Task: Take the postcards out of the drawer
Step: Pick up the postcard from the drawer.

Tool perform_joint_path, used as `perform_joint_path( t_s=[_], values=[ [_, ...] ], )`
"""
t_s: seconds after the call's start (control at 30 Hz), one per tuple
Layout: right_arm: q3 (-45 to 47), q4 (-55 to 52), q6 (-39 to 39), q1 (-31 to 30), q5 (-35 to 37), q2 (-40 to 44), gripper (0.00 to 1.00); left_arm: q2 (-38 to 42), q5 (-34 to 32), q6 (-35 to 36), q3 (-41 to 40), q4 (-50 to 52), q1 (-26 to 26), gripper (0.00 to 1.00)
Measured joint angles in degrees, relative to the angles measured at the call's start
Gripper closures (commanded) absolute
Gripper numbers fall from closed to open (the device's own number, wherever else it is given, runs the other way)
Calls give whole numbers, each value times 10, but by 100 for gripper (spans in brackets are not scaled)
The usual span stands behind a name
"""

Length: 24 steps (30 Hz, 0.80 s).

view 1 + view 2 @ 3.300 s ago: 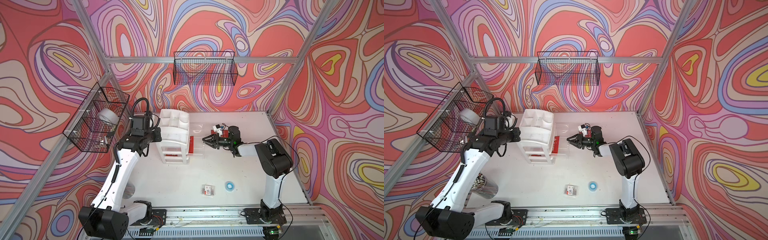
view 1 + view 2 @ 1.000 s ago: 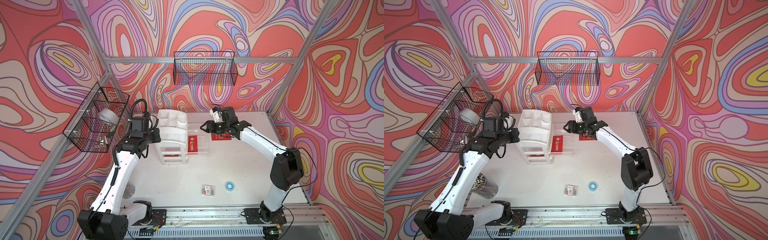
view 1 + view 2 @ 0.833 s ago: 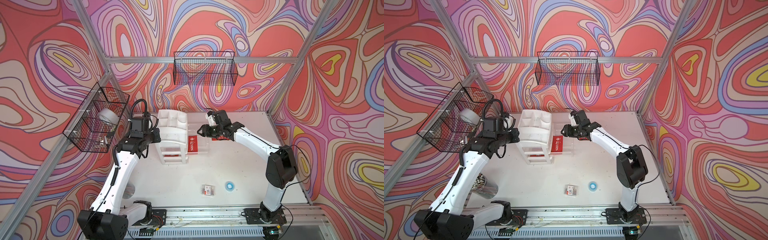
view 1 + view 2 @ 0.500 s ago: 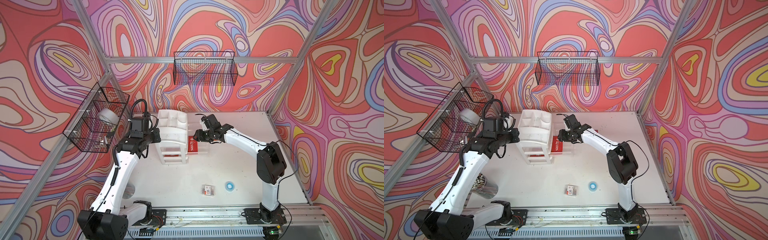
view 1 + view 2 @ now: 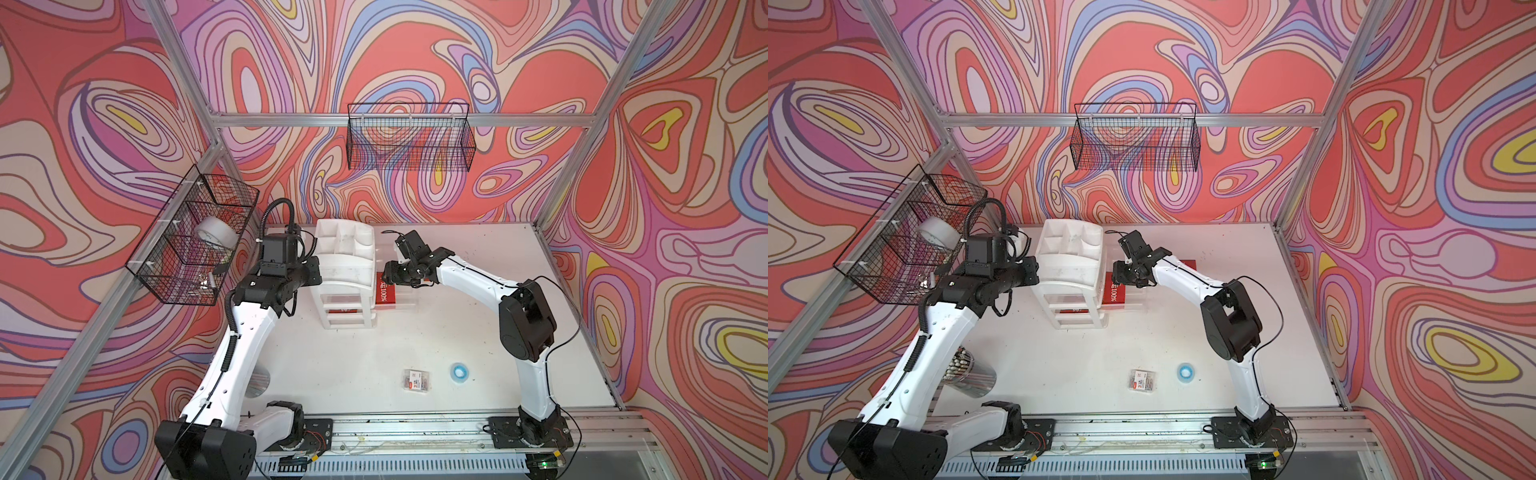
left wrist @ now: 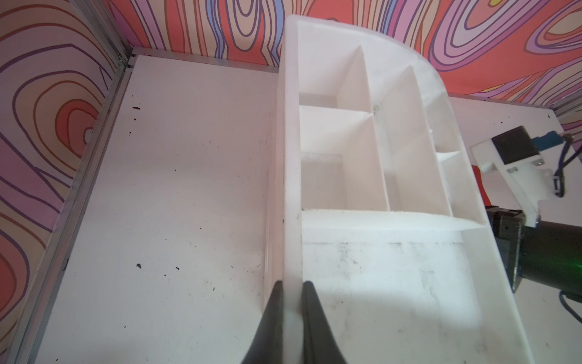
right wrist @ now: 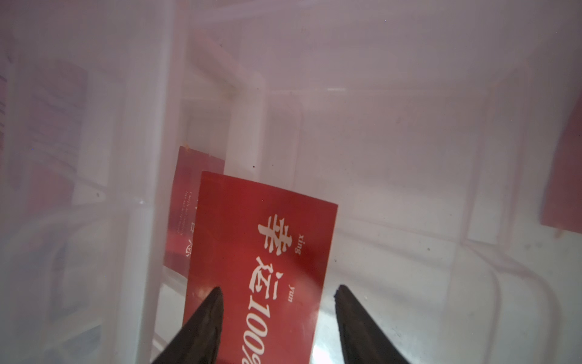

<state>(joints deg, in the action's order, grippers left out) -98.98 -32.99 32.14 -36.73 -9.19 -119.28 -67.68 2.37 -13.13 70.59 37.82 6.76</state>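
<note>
Right claw [image 7: 278, 315] spread wide, holding nothing, poised over the near end of the flat red postcard lettered "100%" in white [image 7: 261, 252], lying in the clear plastic drawer [image 5: 402, 300] drawn out of the white plastic desk organiser [image 5: 347, 266]. Left claw [image 6: 292, 294] clenched on the organiser's side wall, probably bracing it. Step in hand, by the look of it: reaching for the next card. Next move: lower, pinch one edge, lift clear without dragging the card beneath. Postcards counted: three, two overlapped in the drawer, the lower card [image 7: 185, 201] half hidden, the third card [image 5: 1185, 262] out on the white table [image 5: 353, 365] near the drawer. Claws: two. Open drawers: one.
</note>
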Motion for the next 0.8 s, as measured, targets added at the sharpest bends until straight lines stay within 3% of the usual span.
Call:
perform_joint_path(
  t_s=[0.8],
  values=[
    [-17,7,1,2,-46,-27,44,1,1,-2,-3,-4,-1,100]
  ],
)
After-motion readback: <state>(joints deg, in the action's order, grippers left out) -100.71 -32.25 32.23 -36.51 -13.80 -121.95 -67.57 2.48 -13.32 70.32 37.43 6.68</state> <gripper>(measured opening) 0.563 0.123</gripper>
